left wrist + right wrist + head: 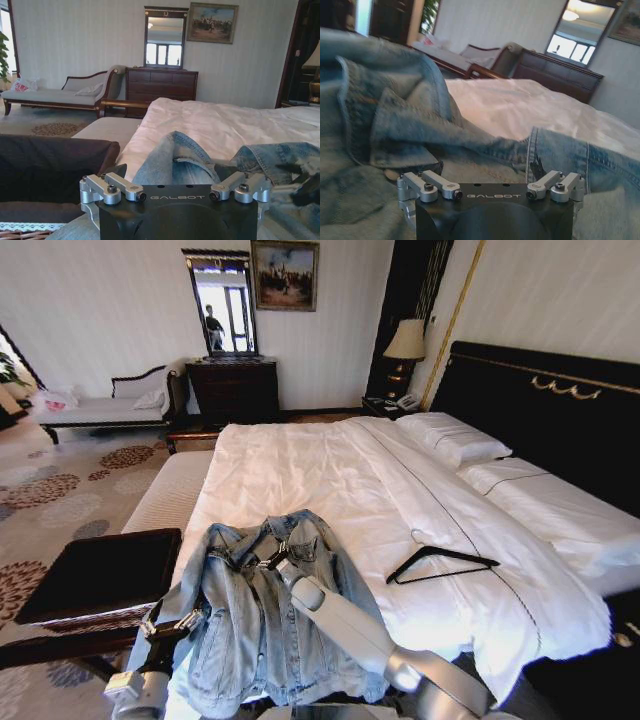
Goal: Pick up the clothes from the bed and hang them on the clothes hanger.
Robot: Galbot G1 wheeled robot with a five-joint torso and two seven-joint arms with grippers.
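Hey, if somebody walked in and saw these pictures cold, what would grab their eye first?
Probably the light-blue denim jacket spread over the near corner of the wide white bed, with both robot arms on it: the right gripper up by the collar, the left gripper at the jacket's left edge. Next, the thin black hanger lying alone on the duvet to the jacket's right, apart from it.

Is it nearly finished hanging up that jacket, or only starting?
Only starting. Nothing looks done yet: the light-blue denim jacket lies spread on the white bed, and the thin black hanger lies apart from it on the duvet. In hand: nothing; the right gripper is at the jacket's collar, the left gripper at its left edge. Lifting and hanging remain.
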